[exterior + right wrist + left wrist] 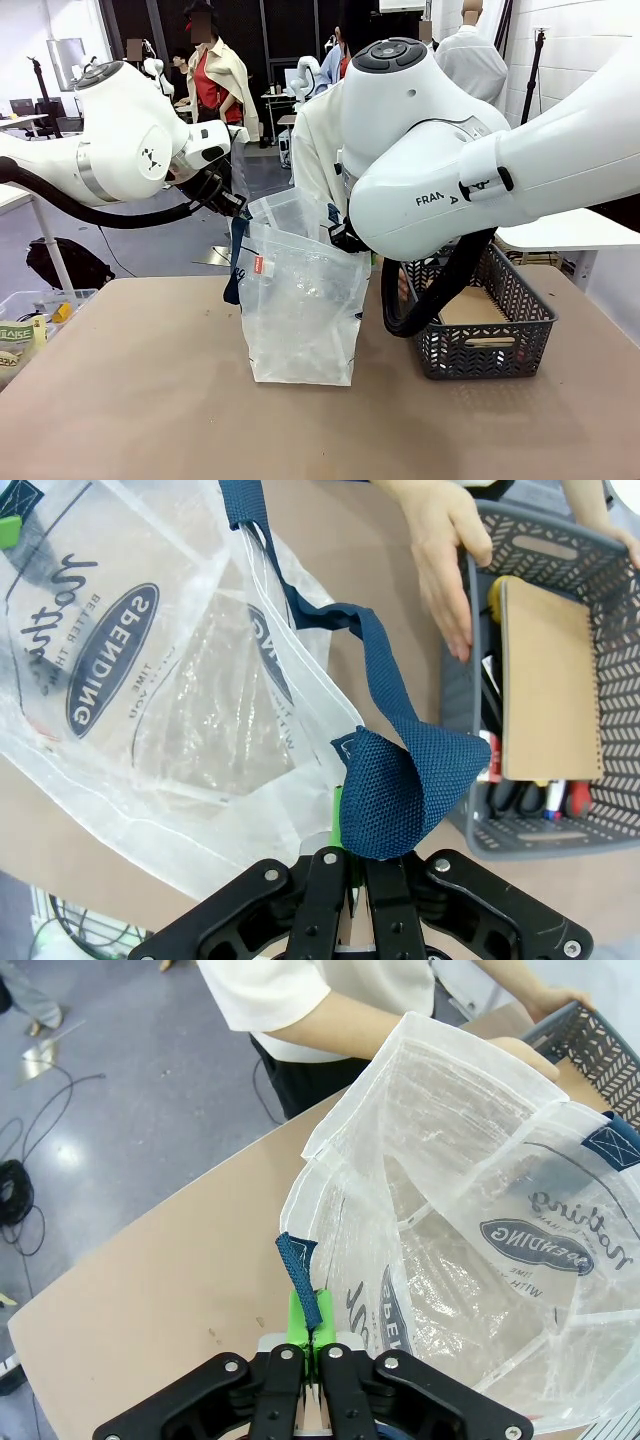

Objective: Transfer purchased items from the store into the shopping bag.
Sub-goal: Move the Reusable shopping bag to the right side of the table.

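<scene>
Left hand (312,1332) pressed together on a navy strap end (300,1280) at the rim of the shopping bag (300,310). Right hand (350,845) pinches the second navy strap (395,780), which bunches over its fingers. Bag stands upright on the desk (140,400) with its mouth open, just left of the store basket (500,350). Basket holds a flat tan item (550,690), with small goods (530,795) packed along its edge. A person's hand (445,560) lies on the basket's wall. Right arm (440,170) looms large in the front view, hiding the basket's left corner. Clear bin (40,305) sits at the desk's left edge.
</scene>
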